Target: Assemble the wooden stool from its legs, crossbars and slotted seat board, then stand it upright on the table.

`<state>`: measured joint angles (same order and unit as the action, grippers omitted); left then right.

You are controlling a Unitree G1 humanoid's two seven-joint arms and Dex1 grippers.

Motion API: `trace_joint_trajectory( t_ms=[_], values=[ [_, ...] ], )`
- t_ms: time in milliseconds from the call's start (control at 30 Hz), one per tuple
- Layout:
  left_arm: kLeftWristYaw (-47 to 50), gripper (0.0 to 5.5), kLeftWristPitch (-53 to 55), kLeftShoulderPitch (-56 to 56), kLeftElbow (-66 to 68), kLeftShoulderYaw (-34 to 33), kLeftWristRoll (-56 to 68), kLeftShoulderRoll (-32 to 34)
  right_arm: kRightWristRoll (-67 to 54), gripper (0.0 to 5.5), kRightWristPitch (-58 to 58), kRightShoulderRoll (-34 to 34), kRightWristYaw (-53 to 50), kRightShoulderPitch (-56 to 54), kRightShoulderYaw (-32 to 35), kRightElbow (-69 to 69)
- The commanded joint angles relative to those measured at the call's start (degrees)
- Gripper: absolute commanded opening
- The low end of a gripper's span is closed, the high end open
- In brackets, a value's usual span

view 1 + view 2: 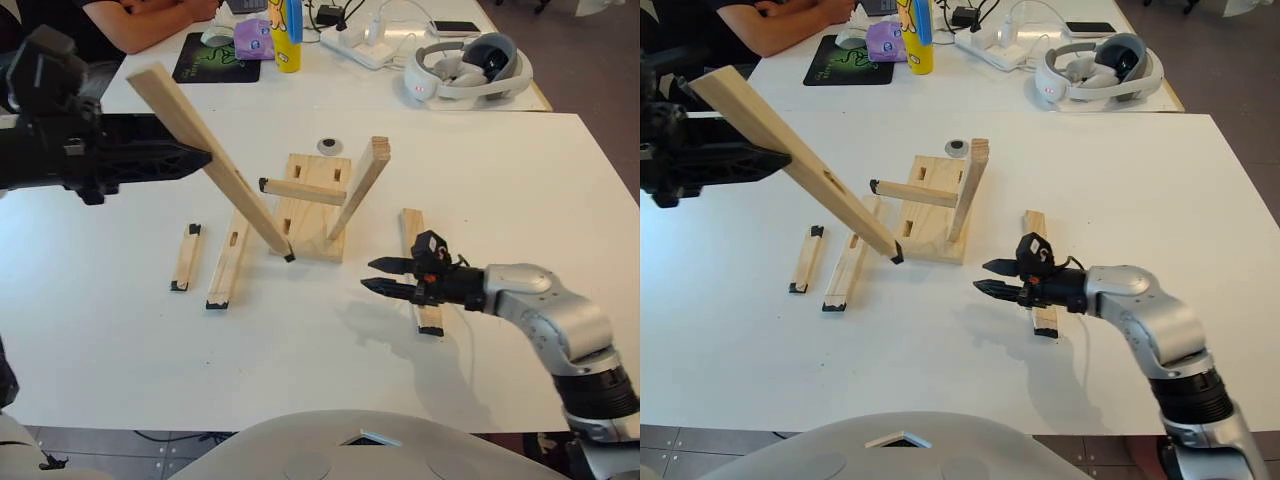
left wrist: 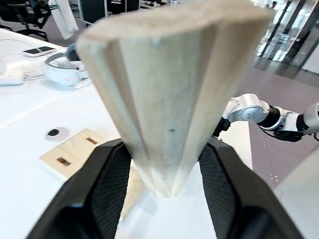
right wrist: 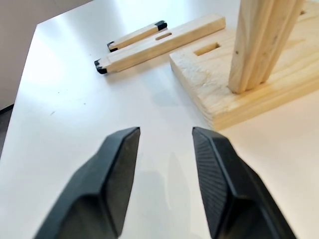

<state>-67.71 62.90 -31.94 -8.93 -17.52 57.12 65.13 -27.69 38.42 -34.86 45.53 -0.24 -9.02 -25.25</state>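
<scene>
Seat board (image 1: 310,225) lies flat near the middle of the table (image 1: 520,200), slots facing up. One leg (image 1: 362,185) stands tilted in the board's right side, and a crossbar (image 1: 300,190) runs from it to the left above the board, ending in a free black-capped tip.

Left gripper (image 1: 205,157) is raised above the table left of the board. Its fingers (image 2: 107,184) are clamped on a second leg (image 1: 245,205). This held leg slants steeply, upper end toward the far left, black-capped lower end at the board's near edge. Whether that end touches the board cannot be told.

Right gripper (image 1: 368,275) hovers low, near and to the right of the board, tips toward it. Its fingers (image 3: 114,169) are apart, with nothing between them.

Loose parts on the table:
- A slotted leg (image 1: 228,265) just left of the board.
- A short crossbar (image 1: 185,257) further left.
- Another leg (image 1: 412,228) right of the board, partly under the right gripper.

Far edge of the table holds a headset (image 1: 465,65), a power strip (image 1: 355,42) and a yellow bottle (image 1: 288,40).
</scene>
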Motion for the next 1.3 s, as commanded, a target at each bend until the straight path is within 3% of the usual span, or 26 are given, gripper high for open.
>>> trace_joint_trajectory(
  t_ms=[33, 200, 267, 533, 1033, 1300],
  values=[
    [-0.64, 2.08, -4.92, -0.84, 5.50, 3.19, -6.51, 1.38, 7.64, 1.20, -4.58, 8.83, -10.25, 0.97, -7.49, -1.44],
    [4.55, 2.08, -14.18, -3.36, 11.75, 7.09, -15.92, -3.69, 18.72, 0.38, -8.39, 17.30, -19.58, -2.47, -16.42, 5.70],
    [5.65, 2.08, -17.46, -3.24, 13.86, 8.18, -18.37, -6.44, 20.22, 0.09, -8.37, 21.66, -23.02, -4.43, -16.52, 9.93],
    [5.84, 2.08, -26.75, -3.60, 18.46, 12.73, -26.10, -13.04, 30.36, 0.00, -4.36, 18.36, -22.20, -7.19, -22.39, 18.33],
    [8.69, 2.08, -27.68, 0.66, 14.15, 8.34, -25.54, -17.12, 31.36, 0.00, -4.72, 11.27, -20.40, -8.92, -12.18, 18.72],
    [13.55, 2.08, -30.07, 5.18, 7.35, 6.54, -24.21, -23.93, 28.00, 0.00, -2.44, 14.37, -21.41, -7.73, -8.47, 11.39]
  ],
)
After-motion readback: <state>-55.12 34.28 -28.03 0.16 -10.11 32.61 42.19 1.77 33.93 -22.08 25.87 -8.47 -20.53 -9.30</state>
